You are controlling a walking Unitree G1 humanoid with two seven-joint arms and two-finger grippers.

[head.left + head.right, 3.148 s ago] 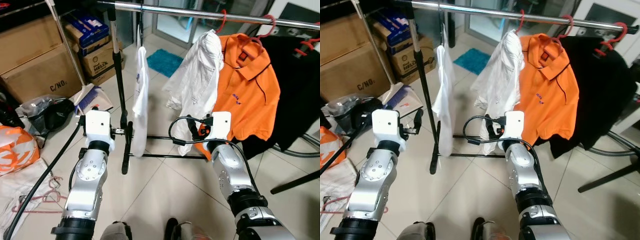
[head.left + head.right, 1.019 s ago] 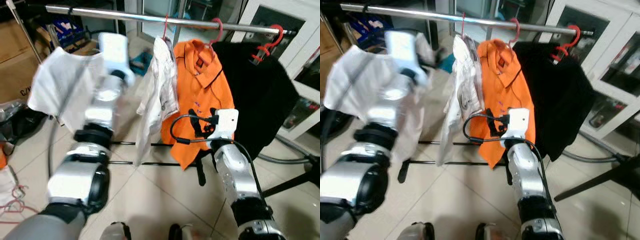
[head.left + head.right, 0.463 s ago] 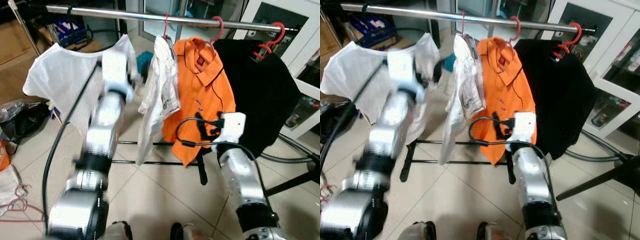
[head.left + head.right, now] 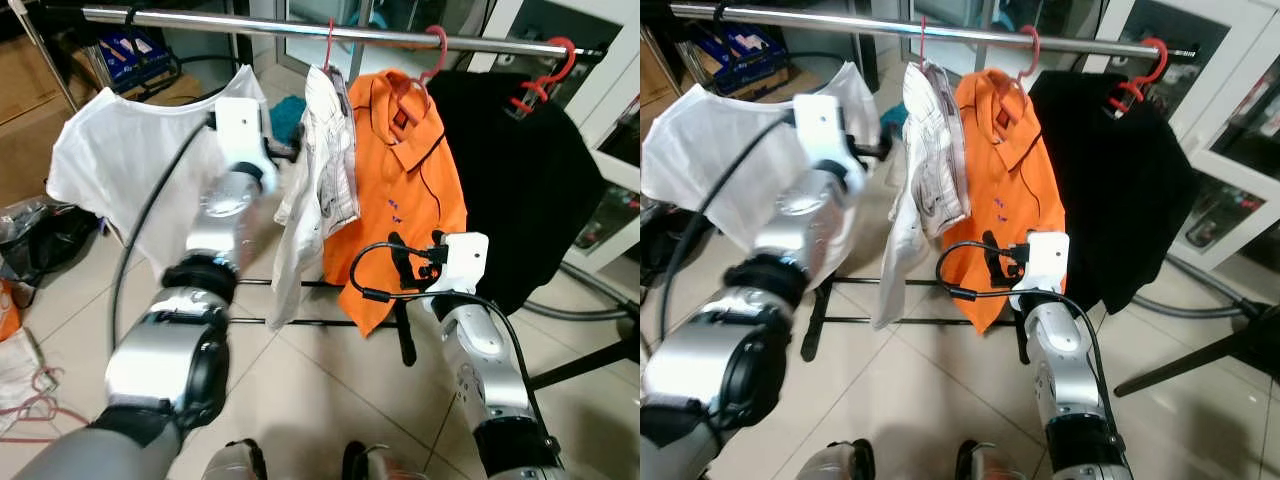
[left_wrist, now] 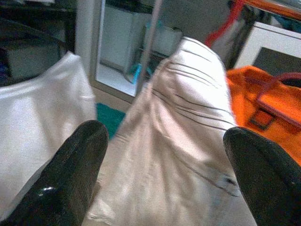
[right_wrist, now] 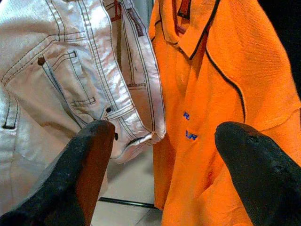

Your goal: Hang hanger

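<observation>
Even indoor light filled the head views, with glare streaking the metal rail (image 4: 300,30) and soft sheen on the floor tiles (image 4: 320,400). The left wrist view was soft and blurred; the right wrist view stayed sharp, its black fingers (image 6: 89,160) out of focus.

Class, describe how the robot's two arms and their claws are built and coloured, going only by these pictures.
Both arms are silver metal segments joined by black ring joints. Each wrist carries a white, box-shaped housing. A black cable runs along the left arm; another loops beside the right arm near its wrist. The left claw and the right claw each have two thick, rounded black fingers with a slight sheen.
</observation>
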